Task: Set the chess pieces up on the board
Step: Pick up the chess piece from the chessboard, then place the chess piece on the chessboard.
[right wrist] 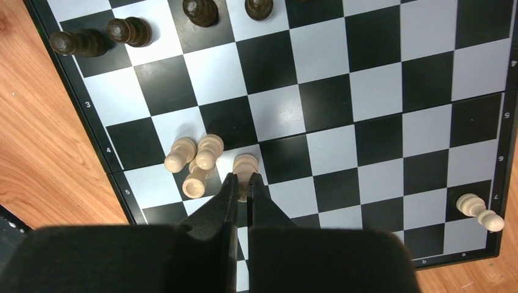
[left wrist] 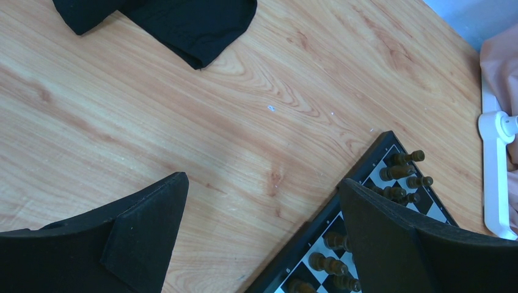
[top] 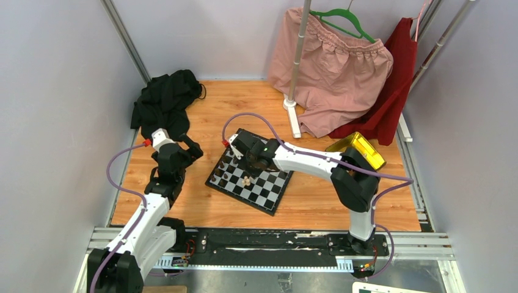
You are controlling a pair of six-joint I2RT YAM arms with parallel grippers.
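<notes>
The chessboard (top: 269, 189) lies on the wooden table, also in the right wrist view (right wrist: 379, 91) and the left wrist view (left wrist: 366, 160). My right gripper (right wrist: 243, 183) is over the board, shut and empty by a cream piece (right wrist: 245, 166). Three cream pieces (right wrist: 196, 160) lie in a heap just left of it; another cream piece (right wrist: 480, 210) lies near the board's corner. Dark pieces (right wrist: 128, 30) stand along the far rows, and several dark pieces (left wrist: 403, 174) show by the board's edge. My left gripper (left wrist: 262, 201) is open and empty over bare wood beside the board's corner.
A black cloth (top: 166, 101) lies at the back left. A white rack foot (top: 292, 110) with pink and red garments (top: 342, 67) stands at the back right. A yellow-gold tray (top: 360, 149) sits right of the board.
</notes>
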